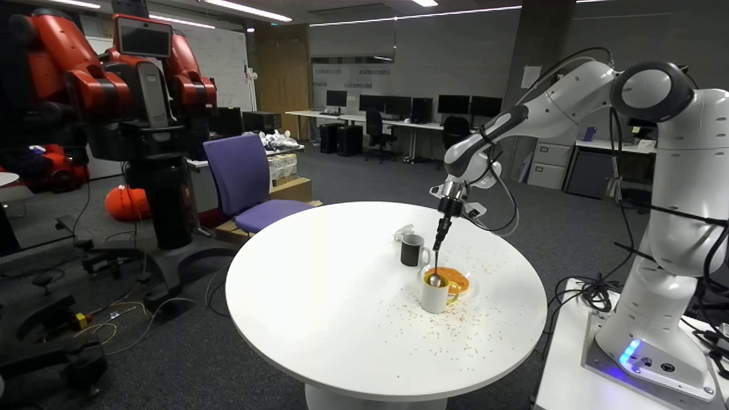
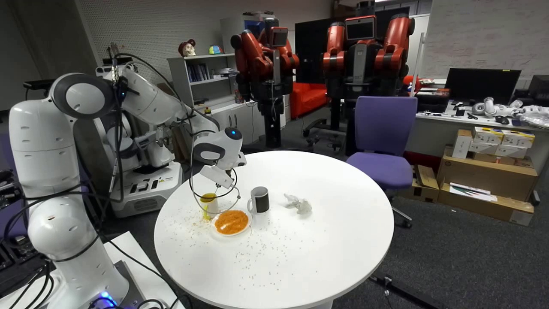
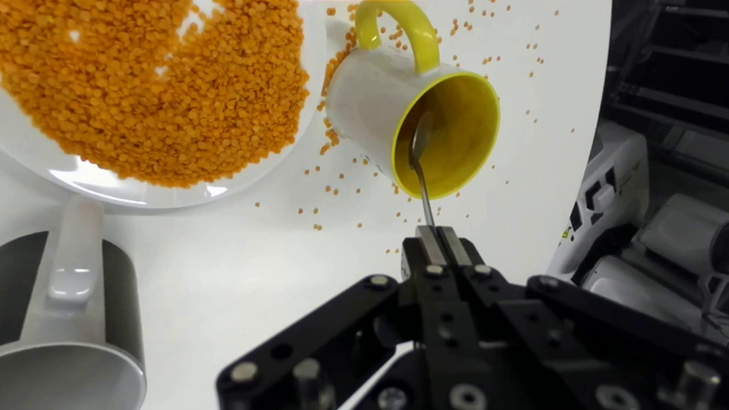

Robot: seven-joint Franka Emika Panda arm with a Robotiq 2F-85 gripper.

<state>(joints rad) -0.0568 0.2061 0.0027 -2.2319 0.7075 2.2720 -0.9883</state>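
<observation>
While a red robot (image 1: 152, 94) stands well off to the left of the white mug (image 1: 433, 300) in an exterior view, a purple chair (image 1: 239, 176) sits on that same side but closer, past the edge of the round table (image 1: 319, 296) that bears the mug. Crumpled plastic (image 1: 404, 232) lies on the table, behind the mug and to its left. A dark mug (image 1: 410, 251) comes next, upright and near, also behind and left of the white mug. Over the white mug in this view the gripper (image 1: 437, 249) points down, its fingers (image 3: 428, 247) pressed tight together on the handle of a spoon (image 1: 436, 266). The spoon's bowl shows at the white mug's mouth; how deep it reaches I cannot tell. The white mug itself stands upright, its yellow handle to the right. Just beside it, behind and slightly right, is a plate (image 3: 313, 40) spread with orange lentils (image 1: 453, 277); loose lentils are strewn over the table around the mug. Well to the mug's right rises the white arm (image 1: 643, 91), bent over toward it.
</observation>
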